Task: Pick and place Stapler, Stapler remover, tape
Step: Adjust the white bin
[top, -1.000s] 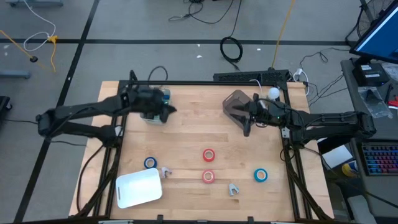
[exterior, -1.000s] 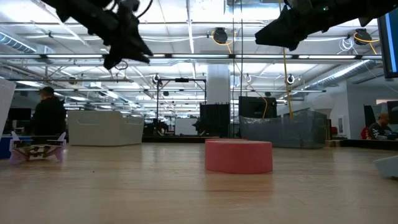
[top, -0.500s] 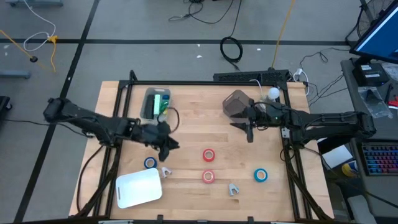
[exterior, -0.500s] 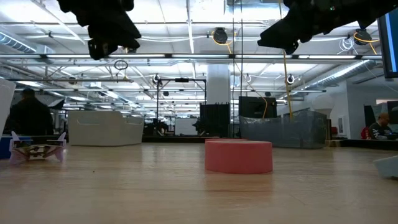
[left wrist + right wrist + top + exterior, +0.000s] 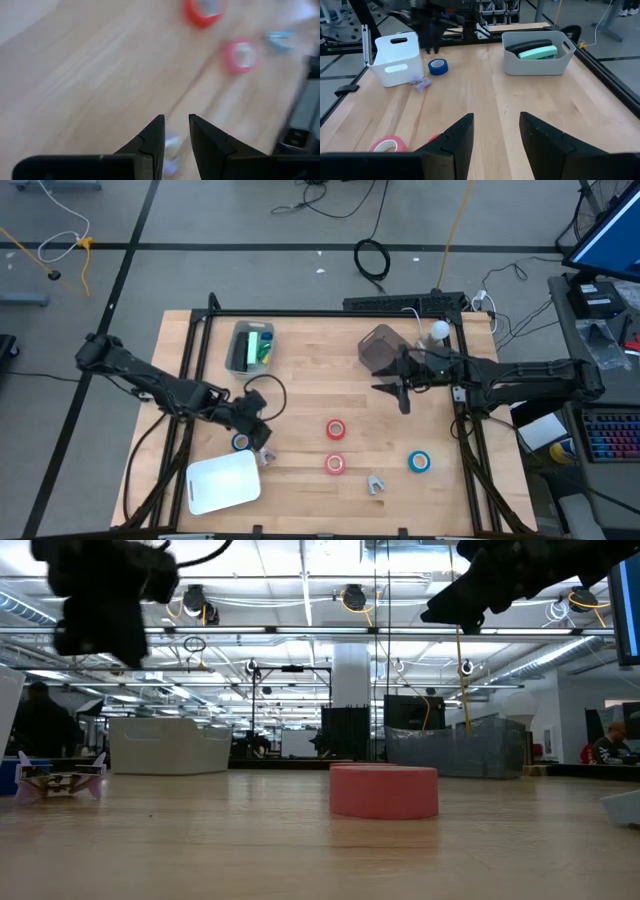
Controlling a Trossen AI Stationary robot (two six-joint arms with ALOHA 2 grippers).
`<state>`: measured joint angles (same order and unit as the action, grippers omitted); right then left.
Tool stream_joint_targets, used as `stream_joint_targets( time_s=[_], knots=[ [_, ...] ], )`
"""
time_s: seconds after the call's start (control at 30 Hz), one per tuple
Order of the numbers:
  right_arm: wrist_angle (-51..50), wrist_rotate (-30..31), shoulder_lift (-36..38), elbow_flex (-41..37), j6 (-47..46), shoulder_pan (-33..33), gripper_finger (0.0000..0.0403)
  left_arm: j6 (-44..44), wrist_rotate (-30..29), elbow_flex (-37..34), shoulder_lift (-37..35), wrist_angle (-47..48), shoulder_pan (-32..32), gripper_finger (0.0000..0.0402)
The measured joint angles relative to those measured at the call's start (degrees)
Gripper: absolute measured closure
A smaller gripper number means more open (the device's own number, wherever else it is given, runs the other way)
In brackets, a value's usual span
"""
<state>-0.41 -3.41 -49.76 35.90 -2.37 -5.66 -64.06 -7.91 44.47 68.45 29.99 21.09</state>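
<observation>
My left gripper (image 5: 258, 430) hangs open by a narrow gap and empty over the near left of the table, right beside a blue tape roll (image 5: 241, 442) and a lilac staple remover (image 5: 265, 455). In the left wrist view (image 5: 176, 120) a pale blurred thing shows below the fingers. Two red tape rolls (image 5: 335, 430) (image 5: 335, 464), a second blue roll (image 5: 419, 462) and a second staple remover (image 5: 375, 484) lie flat on the table. A green stapler (image 5: 262, 348) lies in the grey bin (image 5: 238, 350). My right gripper (image 5: 401, 392) is open and empty above the table, near the dark bin (image 5: 378, 346).
A white bin (image 5: 223, 483) stands at the near left corner, close to my left gripper. The grey bin (image 5: 537, 64) also holds a black thing beside the stapler. Bare wood lies in the table's middle and far middle. People and benches show in the room beyond the table.
My left gripper has gone from over the grey bin at the far left toward the table's near edge and down, ending beside the blue tape roll and staple remover. The grey bin with the green stapler has come into view. My right gripper has shifted slightly toward the near edge.
</observation>
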Motion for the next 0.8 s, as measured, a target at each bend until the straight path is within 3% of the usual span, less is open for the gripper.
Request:
stream_joint_targets(
  time_s=[0.17, 0.33, 0.8],
  knots=[
    [-1.7, 0.1, 0.0, 0.0, 0.2, 0.6, 0.0252, -11.5, 4.1, 0.0, 0.4, 10.4, 0.5, 0.0312],
    [-1.4, 0.2, 0.0, 0.0, 0.4, 0.6, 0.0252, -10.0, 10.7, 0.0, 2.0, 10.6, 0.8, 0.0312],
    [-1.1, 0.7, 0.0, 0.0, 0.0, 0.5, 0.0252, -10.1, 16.9, 0.0, 5.6, 8.1, 4.6, 0.0312]
  ],
)
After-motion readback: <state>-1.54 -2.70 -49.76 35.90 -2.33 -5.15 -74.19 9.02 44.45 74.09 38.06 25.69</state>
